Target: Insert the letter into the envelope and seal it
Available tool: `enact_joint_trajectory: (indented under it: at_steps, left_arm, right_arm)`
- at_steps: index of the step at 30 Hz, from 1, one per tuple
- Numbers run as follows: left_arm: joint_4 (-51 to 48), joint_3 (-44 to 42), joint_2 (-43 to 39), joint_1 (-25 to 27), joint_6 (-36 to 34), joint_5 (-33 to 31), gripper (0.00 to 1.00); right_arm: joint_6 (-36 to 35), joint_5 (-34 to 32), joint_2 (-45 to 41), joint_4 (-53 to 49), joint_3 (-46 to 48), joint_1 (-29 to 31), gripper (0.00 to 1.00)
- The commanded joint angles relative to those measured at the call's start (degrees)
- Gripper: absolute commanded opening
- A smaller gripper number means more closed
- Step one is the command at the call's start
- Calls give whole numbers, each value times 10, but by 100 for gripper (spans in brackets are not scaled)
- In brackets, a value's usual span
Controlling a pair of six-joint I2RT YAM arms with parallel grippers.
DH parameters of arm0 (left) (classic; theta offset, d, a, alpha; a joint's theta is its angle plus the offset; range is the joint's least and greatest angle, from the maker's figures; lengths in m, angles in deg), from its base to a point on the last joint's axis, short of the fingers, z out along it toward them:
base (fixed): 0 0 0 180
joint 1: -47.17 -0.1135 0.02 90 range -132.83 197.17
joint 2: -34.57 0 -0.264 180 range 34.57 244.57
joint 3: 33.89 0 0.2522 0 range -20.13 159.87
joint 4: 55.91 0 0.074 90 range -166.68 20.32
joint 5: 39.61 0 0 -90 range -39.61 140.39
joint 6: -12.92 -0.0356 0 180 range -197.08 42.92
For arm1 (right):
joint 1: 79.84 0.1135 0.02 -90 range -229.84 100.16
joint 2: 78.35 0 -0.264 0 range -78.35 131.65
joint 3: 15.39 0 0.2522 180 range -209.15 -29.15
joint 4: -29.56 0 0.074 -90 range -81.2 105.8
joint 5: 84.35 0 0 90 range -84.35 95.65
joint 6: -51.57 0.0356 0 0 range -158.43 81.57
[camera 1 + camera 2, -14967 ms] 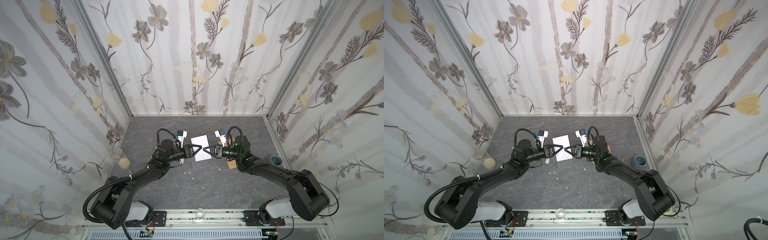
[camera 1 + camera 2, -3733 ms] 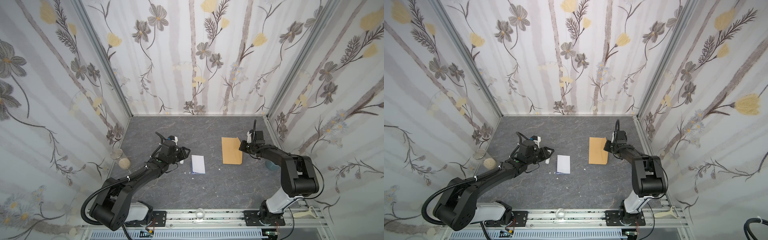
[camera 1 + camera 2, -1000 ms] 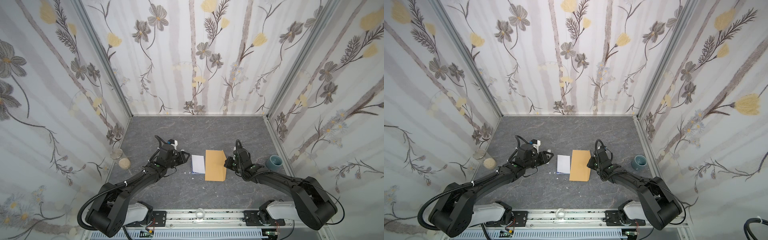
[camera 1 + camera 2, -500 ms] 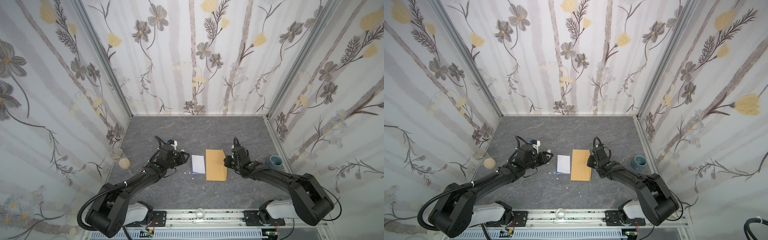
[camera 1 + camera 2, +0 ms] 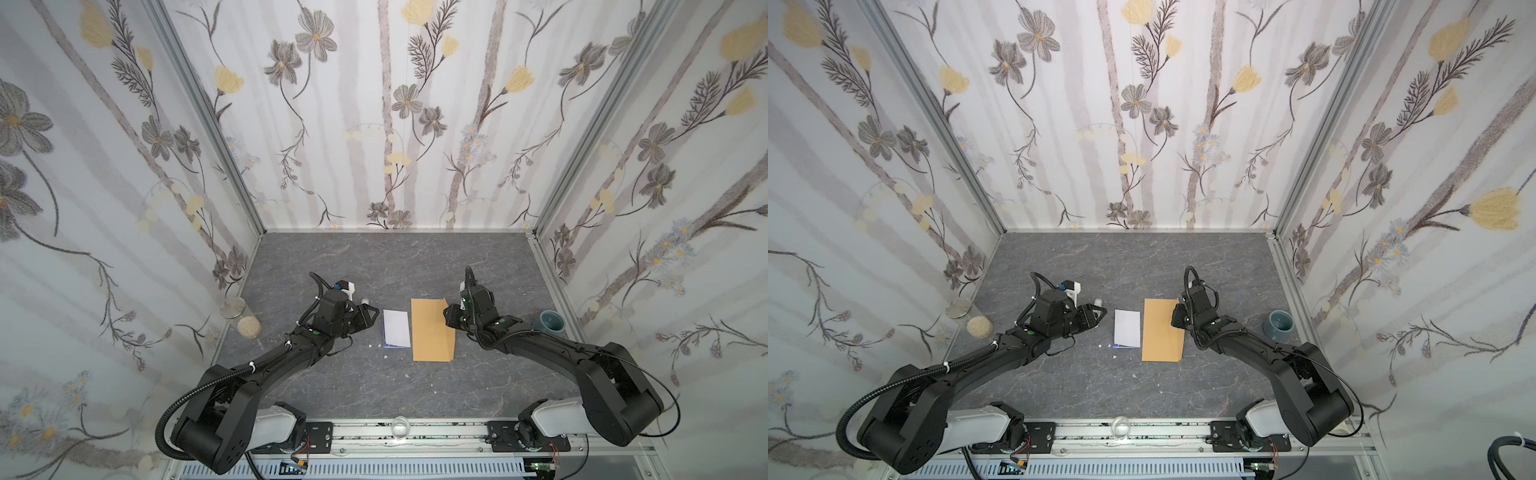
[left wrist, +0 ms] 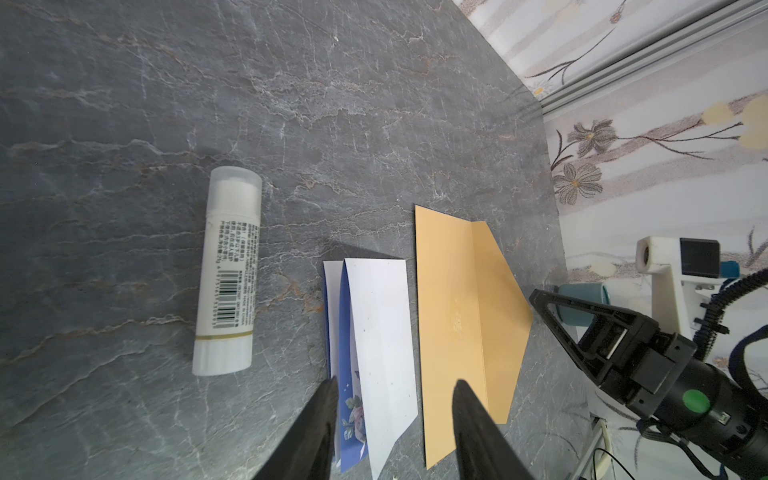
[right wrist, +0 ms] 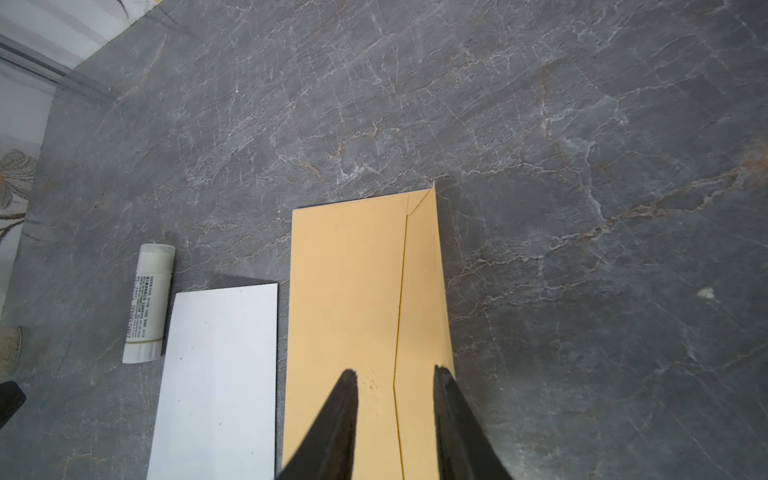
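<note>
I make out only a barcode and tiny print, too small to read, on the glue stick (image 6: 227,282). My left gripper (image 6: 395,381) stands spread and empty, its tips straddling the near end of the folded letter (image 6: 380,332). My right gripper (image 7: 395,370) is spread too, with a tip on either side of the flap fold of the envelope (image 7: 345,299), which lies just beside the letter.

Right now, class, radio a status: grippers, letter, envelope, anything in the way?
Both open: left gripper by the letter, right gripper over the envelope flap. Letter folded, beside envelope, not inserted. Only a glue stick nearby, not blocking.
</note>
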Motion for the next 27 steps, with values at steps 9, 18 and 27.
enact_joint_trajectory:
  at_steps: [9, 18, 27]
  left_arm:
    - [12, -13, 24, 1, -2, 13, 46]
    - [11, -14, 21, 1, -1, 8, 46]
    - [11, -10, 23, 1, 3, 0, 46]
  right_arm:
    - [-20, -4, 35, 2, -28, -1, 36]
    - [-51, 5, 44, -9, -60, -28, 42]
    - [-70, 51, 107, -1, -91, -51, 44]
